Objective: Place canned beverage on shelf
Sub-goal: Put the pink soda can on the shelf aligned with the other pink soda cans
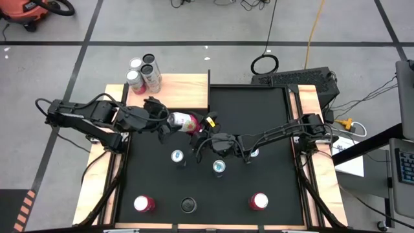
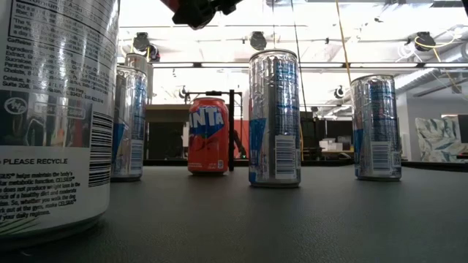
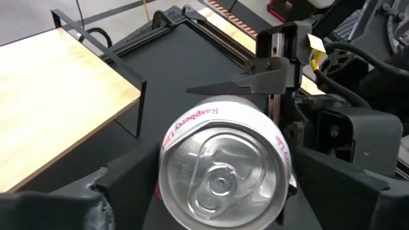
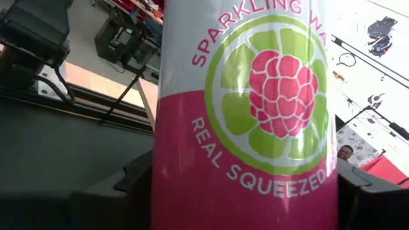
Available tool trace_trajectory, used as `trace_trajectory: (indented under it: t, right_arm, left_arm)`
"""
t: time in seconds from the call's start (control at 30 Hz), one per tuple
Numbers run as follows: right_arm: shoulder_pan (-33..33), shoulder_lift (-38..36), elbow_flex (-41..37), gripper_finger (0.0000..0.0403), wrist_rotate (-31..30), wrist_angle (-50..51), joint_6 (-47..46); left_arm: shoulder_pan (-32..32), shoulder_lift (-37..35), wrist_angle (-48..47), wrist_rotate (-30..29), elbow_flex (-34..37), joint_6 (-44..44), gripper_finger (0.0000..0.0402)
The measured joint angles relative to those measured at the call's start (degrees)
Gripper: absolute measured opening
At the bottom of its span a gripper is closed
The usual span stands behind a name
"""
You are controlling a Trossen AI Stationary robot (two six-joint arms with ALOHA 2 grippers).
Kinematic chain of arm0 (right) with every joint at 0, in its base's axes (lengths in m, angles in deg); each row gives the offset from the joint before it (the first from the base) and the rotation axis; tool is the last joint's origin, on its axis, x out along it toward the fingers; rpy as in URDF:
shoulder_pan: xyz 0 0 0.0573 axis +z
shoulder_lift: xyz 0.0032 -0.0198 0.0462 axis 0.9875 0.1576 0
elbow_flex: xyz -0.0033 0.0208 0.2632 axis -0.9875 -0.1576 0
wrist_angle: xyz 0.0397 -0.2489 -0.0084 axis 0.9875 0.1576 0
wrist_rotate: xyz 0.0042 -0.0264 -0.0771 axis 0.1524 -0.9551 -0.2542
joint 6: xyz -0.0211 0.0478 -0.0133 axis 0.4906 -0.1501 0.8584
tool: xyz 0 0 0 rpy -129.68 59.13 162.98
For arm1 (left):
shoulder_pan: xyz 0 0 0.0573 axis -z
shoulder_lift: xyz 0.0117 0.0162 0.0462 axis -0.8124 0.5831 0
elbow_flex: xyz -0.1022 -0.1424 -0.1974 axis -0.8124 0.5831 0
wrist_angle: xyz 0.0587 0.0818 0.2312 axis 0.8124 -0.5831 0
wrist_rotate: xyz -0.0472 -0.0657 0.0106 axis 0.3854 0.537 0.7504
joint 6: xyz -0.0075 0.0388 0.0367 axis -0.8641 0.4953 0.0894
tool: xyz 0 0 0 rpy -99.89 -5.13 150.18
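Both my grippers met at one pink and white can (image 1: 184, 121), lying on its side in the air above the black mat (image 1: 259, 110). My left gripper (image 1: 163, 121) and right gripper (image 1: 206, 124) each squeezed it. It hung just beside the wooden shelf (image 1: 184, 90).

You see a grey concrete floor (image 1: 194, 26) crossed by black tape lines (image 1: 162, 43), 1 orange vacuum canister (image 1: 29, 11), and bright ceiling strip lights (image 2: 380, 11) overhead.
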Motion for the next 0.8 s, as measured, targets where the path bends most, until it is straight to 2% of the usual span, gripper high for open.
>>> trace_trajectory:
  t: [0.23, 0.47, 0.8]
  right_arm:
    - [0.02, 0.0, 0.0, 0.0268, -0.01, -0.01, -0.14]
    - [0.04, 0.0, 0.0, 0.0271, 0.25, 0.11, -0.05]
    - [0.07, -0.02, 0.07, 0.034, 2.89, 3.51, -2.97]
  left_arm:
    - [0.01, 0.0, -0.26, -0.48, 0.0, 0.2, 0.0297]
    - [0.03, 0.0, -0.5, 0.64, 0.02, -0.89, 0.0288]
    - [0.01, -0.28, 0.09, 3.19, 0.15, -1.68, 0.0285]
